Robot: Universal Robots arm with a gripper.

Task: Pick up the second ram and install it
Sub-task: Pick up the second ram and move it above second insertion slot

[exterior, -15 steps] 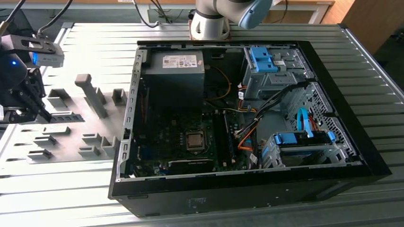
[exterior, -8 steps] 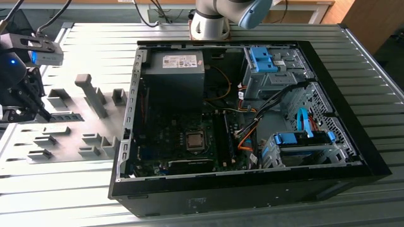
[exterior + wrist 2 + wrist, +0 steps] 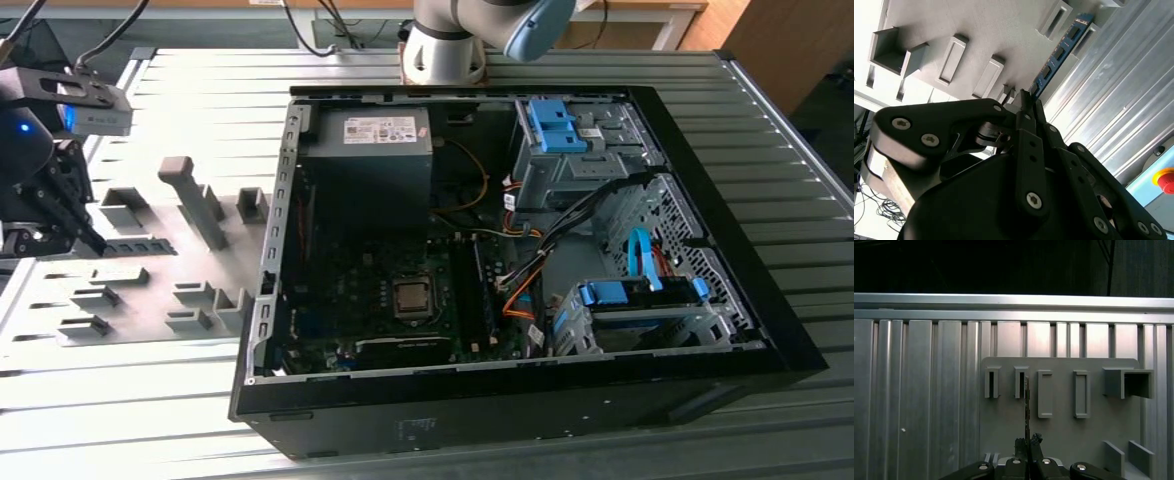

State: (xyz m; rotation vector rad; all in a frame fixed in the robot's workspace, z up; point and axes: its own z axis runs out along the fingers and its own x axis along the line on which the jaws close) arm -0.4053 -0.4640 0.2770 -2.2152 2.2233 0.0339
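Observation:
The second ram (image 3: pixel 1056 52) is a slim dark blue-green board with black chips. It runs from my fingertips out to the gray holder blocks (image 3: pixel 951 60) on the fixture plate. In the first wrist view I see the ram (image 3: pixel 1026 405) edge-on as a thin dark line. My gripper (image 3: pixel 1026 102) has its jaws closed together on the ram's near end, and the gripper (image 3: pixel 1027 442) meets the stick's lower end. In the exterior view the gripper (image 3: pixel 91 240) is at the far left over the plate, with the ram (image 3: pixel 136 245) beside it. Whether the ram is lifted off its holder I cannot tell.
An open black computer case (image 3: pixel 747 330) lies at the exterior view's right, with motherboard (image 3: pixel 400 290), power supply (image 3: pixel 367 140), blue drive brackets and cables inside. Gray holder blocks (image 3: pixel 200 200) of several heights stand on the plate (image 3: pixel 147 290). A red stop button (image 3: pixel 1166 180) sits beyond the ribbed table.

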